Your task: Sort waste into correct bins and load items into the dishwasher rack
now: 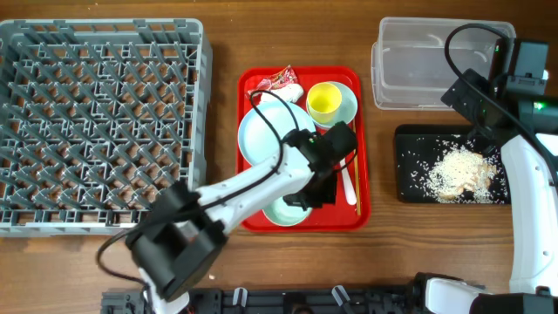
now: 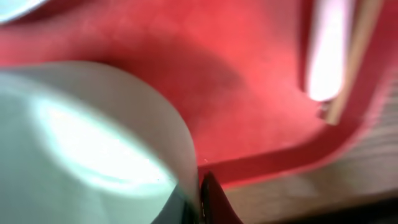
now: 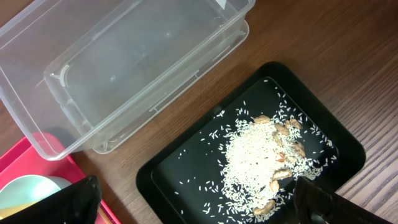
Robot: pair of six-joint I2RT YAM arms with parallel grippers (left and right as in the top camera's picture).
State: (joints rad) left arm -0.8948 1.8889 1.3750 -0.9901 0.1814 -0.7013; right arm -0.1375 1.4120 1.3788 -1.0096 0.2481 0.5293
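Black rectangular tray (image 3: 163, 178) holds white rice scraps (image 3: 255, 158). Left end effector (image 1: 307, 199) grips pale-blue bowl (image 2: 93, 137) near edge of red tray (image 2: 261, 81); right end effector (image 3: 199, 208) open.

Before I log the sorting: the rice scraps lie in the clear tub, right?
No. The rice scraps lie in the black tray, not in the clear tub, which holds none; the right wrist view shows it.

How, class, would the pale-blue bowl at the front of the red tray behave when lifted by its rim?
The bowl looks rigid, so it probably keeps its shape. Its glossy wall shows a bright highlight, so it may slip. Pinched at one edge, it would likely tilt.
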